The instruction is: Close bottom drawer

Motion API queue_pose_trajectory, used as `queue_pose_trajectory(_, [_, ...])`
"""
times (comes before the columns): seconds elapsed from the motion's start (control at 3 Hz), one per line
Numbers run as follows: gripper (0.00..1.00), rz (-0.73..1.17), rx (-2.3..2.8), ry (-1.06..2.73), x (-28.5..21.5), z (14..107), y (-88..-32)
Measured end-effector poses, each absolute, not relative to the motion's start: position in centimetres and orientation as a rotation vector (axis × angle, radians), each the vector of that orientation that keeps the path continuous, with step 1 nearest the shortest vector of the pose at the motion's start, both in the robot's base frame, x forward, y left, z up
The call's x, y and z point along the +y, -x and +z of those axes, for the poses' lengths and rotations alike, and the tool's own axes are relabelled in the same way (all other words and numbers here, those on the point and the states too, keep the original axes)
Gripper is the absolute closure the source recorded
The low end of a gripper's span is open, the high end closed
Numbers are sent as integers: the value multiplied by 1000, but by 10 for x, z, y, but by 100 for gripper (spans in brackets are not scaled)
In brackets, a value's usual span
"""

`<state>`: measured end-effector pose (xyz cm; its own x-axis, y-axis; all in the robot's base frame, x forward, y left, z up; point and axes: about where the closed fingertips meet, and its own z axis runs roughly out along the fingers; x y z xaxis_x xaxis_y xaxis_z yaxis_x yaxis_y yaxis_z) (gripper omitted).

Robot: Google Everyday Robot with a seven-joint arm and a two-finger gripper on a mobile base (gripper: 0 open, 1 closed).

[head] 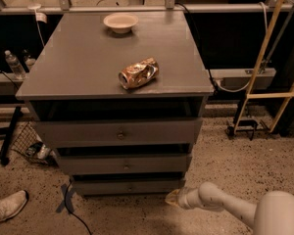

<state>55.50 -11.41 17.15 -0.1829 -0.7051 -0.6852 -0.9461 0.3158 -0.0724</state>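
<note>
Claw [172,197] low over the speckled floor, at the 5 o'clock corner of the bench [78,67], yellowish tip just beside the right end of the bottom drawer [127,186]; contact cannot be told. Whether the claw is apart or together cannot be told either. Pale arm [220,205] runs off from it toward 4 o'clock, into a rounded white housing at the lower right corner of the view.

Bottom drawer: lowest of three dark grey fronts, wide and low, narrowest of the stack, dark gap above it. Middle drawer [125,164] and top drawer [118,131] each carry a small round knob. Open dark slot under the bench top.

On the bench top: crushed can [138,73] on its side near centre; pale bowl [120,22] upright toward 12 o'clock, well apart from the can.

Around: white shoe [7,207] at 8 o'clock, blue tape cross [67,199] by the bench's left foot, wire basket [27,141] at 9 o'clock, water bottle [13,64] at 10 o'clock, yellow ladder frame [264,58] at 3 o'clock.
</note>
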Motion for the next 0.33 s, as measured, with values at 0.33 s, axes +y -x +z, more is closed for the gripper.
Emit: queue_pose_trajectory(0.33, [100, 507, 2029, 1410, -137, 167, -540])
